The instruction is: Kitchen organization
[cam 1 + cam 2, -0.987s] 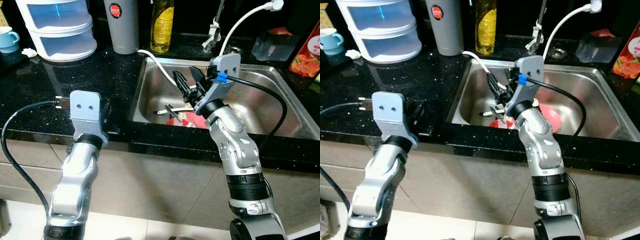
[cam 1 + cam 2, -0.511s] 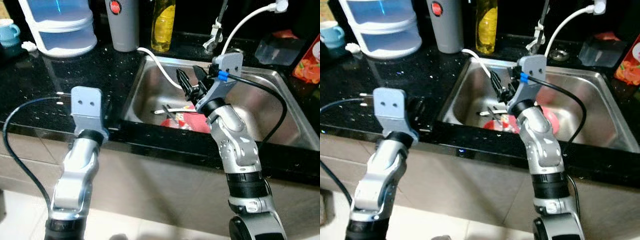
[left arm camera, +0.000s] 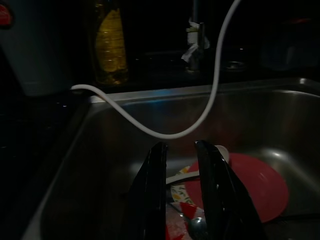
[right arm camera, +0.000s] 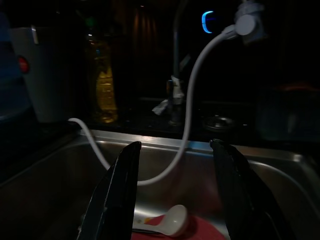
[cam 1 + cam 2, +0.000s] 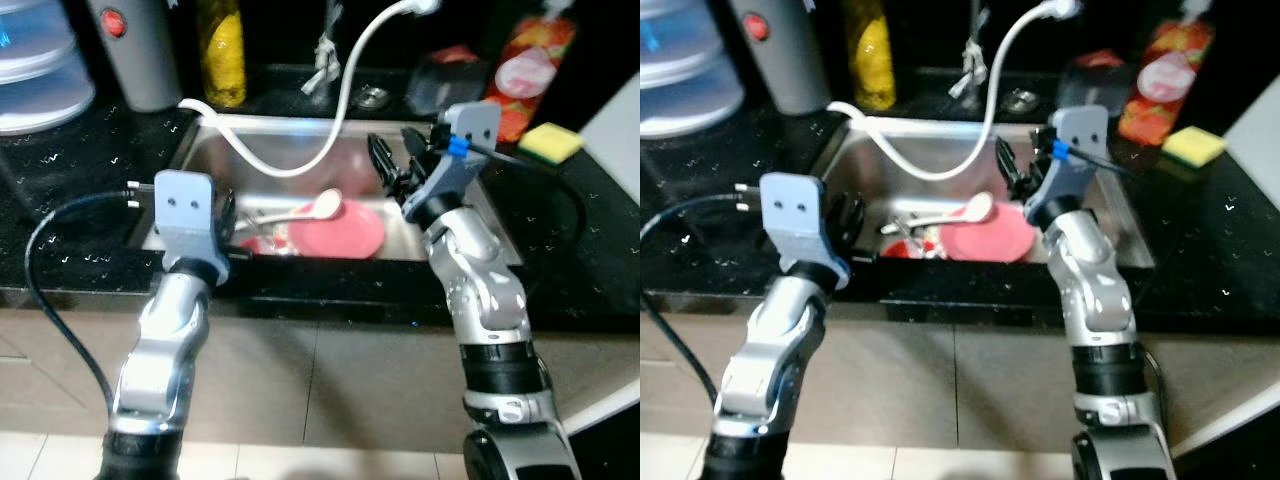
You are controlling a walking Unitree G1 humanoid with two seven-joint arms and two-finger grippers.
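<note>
While both grippers hover at the sink, right fingers spread, left fingers slightly parted

My view: sink set into the countertop. In it, a plate with a ladle resting on its left part; a hose droops above them. Behind the sink's left corner, a bottle, with a canister to its left. A sponge lies behind and right of the sink.

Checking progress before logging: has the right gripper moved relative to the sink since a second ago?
Yes: it has moved to the right. The right gripper still hovers open above the sink, over the pink plate.
</note>
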